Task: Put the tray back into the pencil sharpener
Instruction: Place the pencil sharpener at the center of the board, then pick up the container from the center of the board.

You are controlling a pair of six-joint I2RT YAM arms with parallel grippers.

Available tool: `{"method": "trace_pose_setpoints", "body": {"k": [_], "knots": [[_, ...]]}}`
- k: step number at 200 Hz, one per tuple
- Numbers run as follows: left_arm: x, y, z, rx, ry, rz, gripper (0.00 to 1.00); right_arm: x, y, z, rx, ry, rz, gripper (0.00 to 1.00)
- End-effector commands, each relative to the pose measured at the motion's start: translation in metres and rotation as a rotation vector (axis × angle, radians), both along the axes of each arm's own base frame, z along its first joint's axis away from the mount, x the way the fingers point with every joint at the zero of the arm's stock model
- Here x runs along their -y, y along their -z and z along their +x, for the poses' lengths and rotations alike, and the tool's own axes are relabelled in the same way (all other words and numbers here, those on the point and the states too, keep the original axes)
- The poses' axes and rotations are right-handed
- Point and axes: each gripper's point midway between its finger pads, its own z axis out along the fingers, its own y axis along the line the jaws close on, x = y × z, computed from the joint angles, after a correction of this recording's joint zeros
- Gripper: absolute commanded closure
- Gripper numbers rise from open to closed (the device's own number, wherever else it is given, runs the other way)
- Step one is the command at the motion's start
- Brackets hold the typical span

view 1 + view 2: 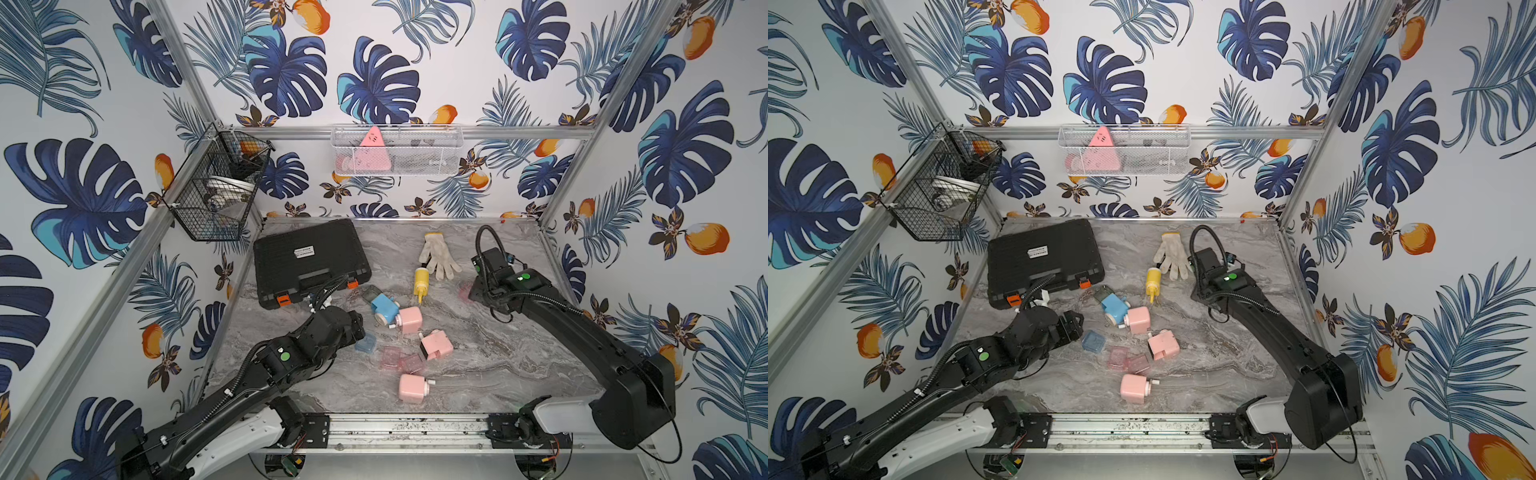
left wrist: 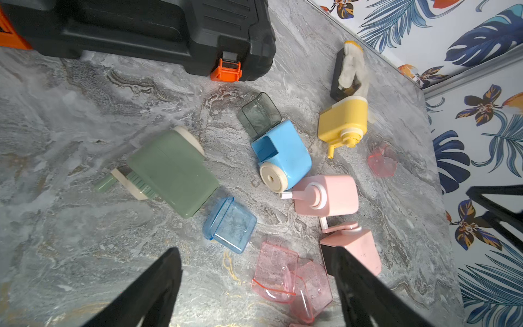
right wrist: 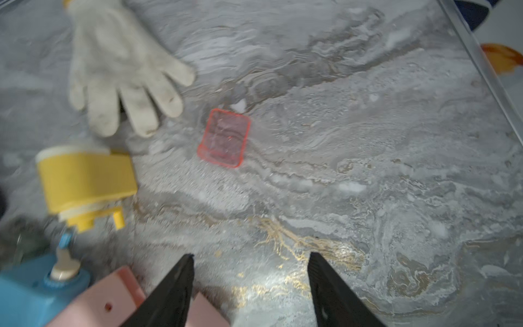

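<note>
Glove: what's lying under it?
A black boxy thing sticks out from under the glove, beside the yellow sharpener. The glove covers the rest of it, so I cannot tell what it is.

Bright, even light is falling from above in both top views, and things around the yellow sharpener (image 1: 420,279) are casting only faint, soft shadows on the marble tabletop (image 1: 498,353). The left wrist view is showing crisp detail around that sharpener. In the right wrist view, blur is smearing the sharpener and the glove (image 3: 113,56) just beside it. A pale glare is shining off the tabletop well apart from it.
</note>
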Motion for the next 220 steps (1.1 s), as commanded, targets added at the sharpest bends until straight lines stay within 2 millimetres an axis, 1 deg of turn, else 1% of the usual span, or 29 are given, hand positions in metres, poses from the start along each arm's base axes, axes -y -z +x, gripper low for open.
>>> {"method": "trace_pose_setpoints", "body": {"k": [1,16,34,69,81,83,86,105,140,220], "knots": [[0.005,-0.008,0.004,0.022,0.007,-0.024,0.14,0.007,0.023,0.011,-0.014,0.155,0.205,0.37],[0.004,-0.008,0.004,0.023,0.003,-0.026,0.15,0.013,0.037,0.022,-0.024,0.223,0.299,0.40],[0.003,-0.010,0.003,0.029,-0.001,-0.038,0.16,0.015,0.051,0.033,-0.046,0.267,0.353,0.44],[0.001,-0.010,-0.001,0.031,-0.004,-0.055,0.17,0.012,0.070,0.054,-0.071,0.272,0.377,0.47],[0.000,-0.011,-0.002,0.031,-0.006,-0.056,0.17,0.013,0.081,0.055,-0.097,0.278,0.369,0.49],[0.000,-0.011,-0.002,0.032,-0.006,-0.055,0.17,0.012,0.075,0.062,-0.079,0.272,0.373,0.49],[0.000,-0.011,-0.002,0.031,-0.007,-0.057,0.18,0.012,0.074,0.065,-0.077,0.270,0.374,0.49],[-0.002,-0.012,-0.003,0.034,-0.010,-0.057,0.18,0.012,0.080,0.072,-0.092,0.262,0.361,0.51],[-0.001,-0.014,-0.004,0.036,-0.009,-0.064,0.19,0.008,0.097,0.080,-0.134,0.246,0.357,0.58],[0.004,-0.015,-0.001,0.031,0.001,-0.079,0.21,0.002,0.121,0.086,-0.170,0.213,0.367,0.73]]}}
